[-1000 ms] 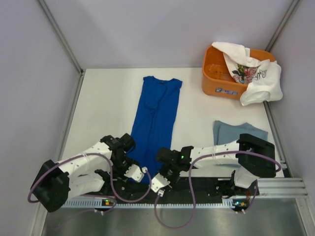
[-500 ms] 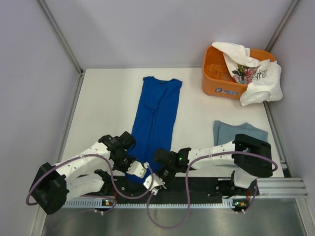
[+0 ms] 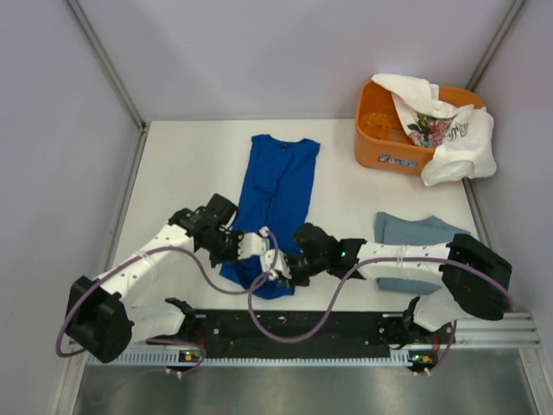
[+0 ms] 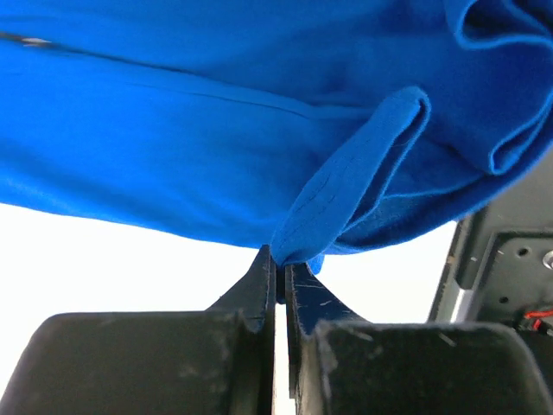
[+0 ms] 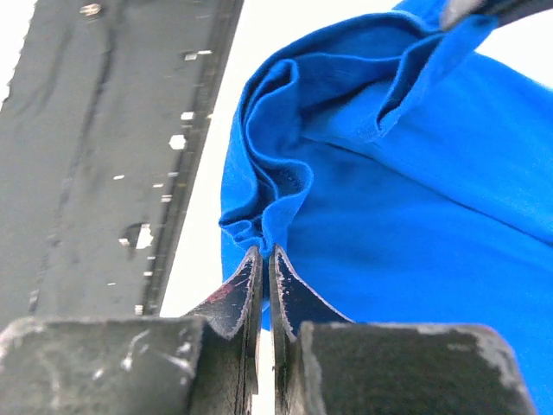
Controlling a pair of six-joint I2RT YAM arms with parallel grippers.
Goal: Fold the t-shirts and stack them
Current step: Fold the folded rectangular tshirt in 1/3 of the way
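The royal-blue t-shirt (image 3: 278, 194) lies lengthwise in the middle of the table, collar at the far end. My left gripper (image 3: 249, 258) is shut on its near hem, left corner, and the pinched fold (image 4: 298, 233) rises from the fingertips. At the right corner my right gripper (image 3: 285, 275) is shut on the bunched hem (image 5: 259, 229). The near end is lifted and rumpled. A grey-blue t-shirt (image 3: 413, 232) lies folded at the right, partly under my right arm. Over the orange basket (image 3: 380, 143) hangs a white floral t-shirt (image 3: 449, 130).
The black base rail (image 3: 294, 327) runs along the near edge and shows in the right wrist view (image 5: 104, 130). Grey walls close the table on the left, right and far sides. Purple cables loop from both wrists.
Both grippers closed on the blue t-shirt's near hem. They have moved away from the near edge, carrying the hem up and toward the far side, so the lower end now bunches.
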